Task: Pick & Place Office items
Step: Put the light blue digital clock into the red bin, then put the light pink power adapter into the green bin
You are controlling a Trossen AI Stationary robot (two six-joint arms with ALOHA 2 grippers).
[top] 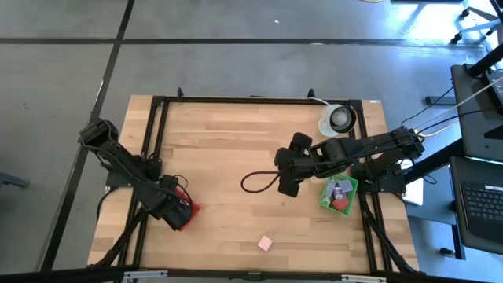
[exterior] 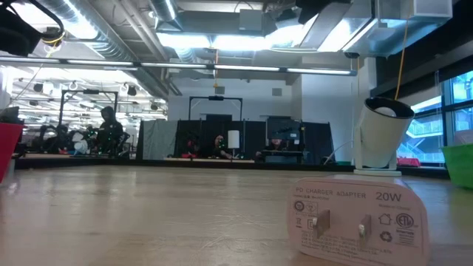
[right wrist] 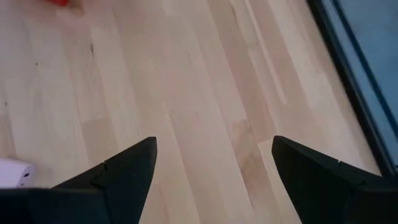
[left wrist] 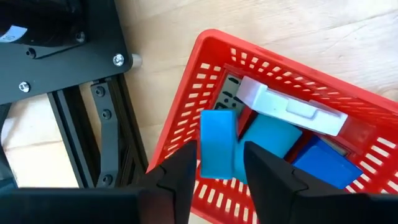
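My left gripper (top: 182, 211) is over the red basket (top: 189, 212) at the table's left near side, shut on a blue block (left wrist: 217, 146). The basket (left wrist: 186, 106) holds a white piece (left wrist: 289, 106), a teal block (left wrist: 270, 137) and another blue block (left wrist: 326, 165). My right gripper (top: 287, 179) is open and empty (right wrist: 214, 168) above bare wood at the table's middle. The green basket (top: 339, 192) to its right holds several small pieces. A pink adapter piece (top: 266, 244) lies flat on the table near the front edge; it also shows close in the low view (exterior: 355, 222). My left gripper pinches the blue block between its two fingers (left wrist: 180, 171), on its two broad faces, at the block's lower part (left wrist: 216, 167). The fingers come from above. The block stands upright in the hold, over the red basket's near wall.
A larger white round object with a dark centre (top: 338, 118) stands at the far right. A black cable loop (top: 255, 182) lies beside my right gripper. Black frame rails (top: 153, 149) run along the table's edges. Bare wood (top: 228, 134) lies at the middle and far left.
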